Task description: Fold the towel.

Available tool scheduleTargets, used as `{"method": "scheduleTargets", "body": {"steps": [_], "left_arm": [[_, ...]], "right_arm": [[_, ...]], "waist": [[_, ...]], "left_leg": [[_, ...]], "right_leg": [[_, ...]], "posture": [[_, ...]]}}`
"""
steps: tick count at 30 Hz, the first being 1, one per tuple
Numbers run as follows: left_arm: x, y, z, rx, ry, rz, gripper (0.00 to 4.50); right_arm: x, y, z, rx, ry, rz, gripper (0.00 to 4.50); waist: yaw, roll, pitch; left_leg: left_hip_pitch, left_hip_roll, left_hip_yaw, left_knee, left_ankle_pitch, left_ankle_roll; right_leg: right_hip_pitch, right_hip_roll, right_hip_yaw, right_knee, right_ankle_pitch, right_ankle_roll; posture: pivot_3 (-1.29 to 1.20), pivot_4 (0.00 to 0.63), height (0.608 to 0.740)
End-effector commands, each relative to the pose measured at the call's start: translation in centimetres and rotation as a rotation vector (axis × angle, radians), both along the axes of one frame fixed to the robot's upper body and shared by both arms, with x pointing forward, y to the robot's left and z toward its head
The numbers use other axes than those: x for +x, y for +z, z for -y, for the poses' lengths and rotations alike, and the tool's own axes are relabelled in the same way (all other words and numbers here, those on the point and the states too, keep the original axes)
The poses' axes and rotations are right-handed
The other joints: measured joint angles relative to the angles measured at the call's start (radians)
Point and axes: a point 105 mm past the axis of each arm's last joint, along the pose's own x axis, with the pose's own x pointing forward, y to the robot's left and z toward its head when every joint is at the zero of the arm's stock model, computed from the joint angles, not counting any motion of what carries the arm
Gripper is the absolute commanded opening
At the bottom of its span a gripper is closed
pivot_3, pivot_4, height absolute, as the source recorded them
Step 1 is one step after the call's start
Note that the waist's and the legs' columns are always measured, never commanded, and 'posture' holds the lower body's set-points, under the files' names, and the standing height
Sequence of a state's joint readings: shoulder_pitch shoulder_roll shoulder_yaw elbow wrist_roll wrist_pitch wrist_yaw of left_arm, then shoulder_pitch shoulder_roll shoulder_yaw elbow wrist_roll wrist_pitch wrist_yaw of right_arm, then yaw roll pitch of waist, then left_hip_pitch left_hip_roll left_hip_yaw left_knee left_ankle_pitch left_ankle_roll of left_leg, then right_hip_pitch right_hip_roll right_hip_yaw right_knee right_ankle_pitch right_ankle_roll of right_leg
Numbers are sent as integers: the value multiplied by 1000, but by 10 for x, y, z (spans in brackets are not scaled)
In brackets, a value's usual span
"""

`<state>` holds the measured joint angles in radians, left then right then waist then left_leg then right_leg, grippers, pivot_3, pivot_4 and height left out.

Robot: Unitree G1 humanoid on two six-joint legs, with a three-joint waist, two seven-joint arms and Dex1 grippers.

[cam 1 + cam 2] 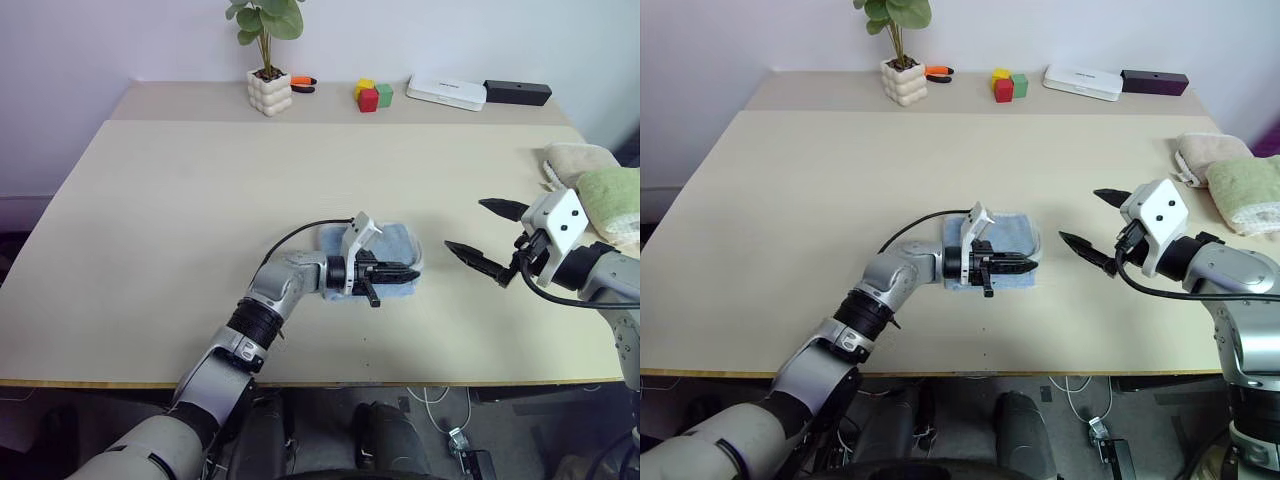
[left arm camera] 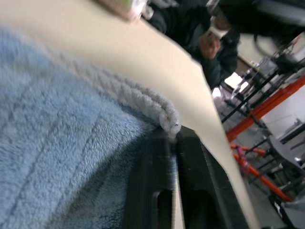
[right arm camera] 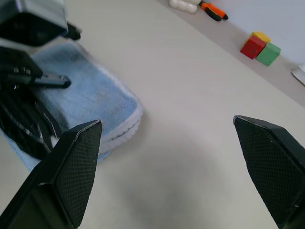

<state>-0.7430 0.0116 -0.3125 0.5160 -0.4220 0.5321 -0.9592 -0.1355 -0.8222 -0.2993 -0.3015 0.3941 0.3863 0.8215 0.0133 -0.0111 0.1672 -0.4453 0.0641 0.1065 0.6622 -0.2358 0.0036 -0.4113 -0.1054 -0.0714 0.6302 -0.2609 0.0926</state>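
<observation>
The towel (image 1: 398,243) is light blue terry cloth with a whitish hem, folded into a small thick stack near the middle of the table (image 1: 200,200). My left gripper (image 1: 393,272) lies level over the towel's near part, pointing right, with the hem's folded corner (image 2: 167,117) right at its tip. In the right wrist view the layered hem edges (image 3: 125,125) face my right gripper (image 1: 465,224). That gripper hovers to the right of the towel, a short gap away, wide open with nothing between its fingers.
A green folded towel (image 1: 612,200) and a beige one (image 1: 575,158) lie at the table's right edge. Along the back stand a potted plant (image 1: 269,92), an orange-handled tool (image 1: 303,84), coloured blocks (image 1: 372,96), a white box (image 1: 446,91) and a black box (image 1: 517,92).
</observation>
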Motion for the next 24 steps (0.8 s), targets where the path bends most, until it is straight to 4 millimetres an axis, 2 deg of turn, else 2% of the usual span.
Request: {"method": "scheduleTargets", "body": {"steps": [1, 6, 11, 13, 16, 19, 21, 23, 24], "left_arm": [[1, 9, 5, -15, 2, 44, 1967], [-11, 20, 5, -69, -77, 68, 4466], [-30, 48, -6, -189, -188, 174, 4466], [-28, 77, -25, -313, -189, 180, 4466], [-13, 98, -41, -372, -91, 176, 4466], [7, 107, -57, -389, 57, 189, 4466], [17, 106, -68, -375, 153, 215, 4466], [33, 98, -79, -344, 294, 204, 3943], [39, 92, -84, -320, 359, 202, 3593]], "right_arm": [[0, 18, -2, -22, 8, 75, 4500], [6, 16, -8, -11, 25, 77, 4500], [14, 19, -11, 13, 26, 101, 4500], [20, 21, -12, 22, 22, 118, 4500], [31, 26, -10, 76, -22, 152, 4500], [43, 24, -9, 150, -96, 169, 4500], [49, 14, -15, 165, -131, 148, 4500], [53, 0, -25, 164, -160, 113, 4500], [54, -2, -31, 210, -176, 108, 4250]], "waist": [[0, 0, 0], [0, 0, 0], [-1, 0, 0], [-1, 1, 0], [-1, 1, 0], [0, 1, 0], [0, 1, 0], [-2, 1, 0], [-2, 1, 0]], "left_leg": [[0, 0, 0, 0, 0, 0], [0, 0, 0, 0, 0, 0], [0, 1, 0, 0, 0, 0], [0, 1, 0, 0, 0, 0], [0, 1, 0, 1, 0, 0], [1, 1, 0, 1, 0, 0], [1, 1, 0, 1, 0, 0], [1, 1, 0, 1, 0, 0], [1, 1, 0, 1, 0, 0]], "right_leg": [[0, 0, 0, 0, 0, 0], [0, 0, 0, 0, 0, 0], [0, 0, 0, 1, 0, 0], [0, 1, 0, 1, 0, 0], [0, 1, 0, 1, 1, 2], [1, 1, 0, 1, 2, 3], [2, 1, 0, 1, 2, 4], [1, 1, 0, 1, 3, 5], [2, 1, 0, 1, 4, 6]], "posture": [[0, 150, 735], [0, 150, 735], [0, 150, 735], [0, 150, 735], [0, 150, 735], [0, 150, 735], [0, 150, 735], [0, 150, 735], [0, 150, 735]]}}
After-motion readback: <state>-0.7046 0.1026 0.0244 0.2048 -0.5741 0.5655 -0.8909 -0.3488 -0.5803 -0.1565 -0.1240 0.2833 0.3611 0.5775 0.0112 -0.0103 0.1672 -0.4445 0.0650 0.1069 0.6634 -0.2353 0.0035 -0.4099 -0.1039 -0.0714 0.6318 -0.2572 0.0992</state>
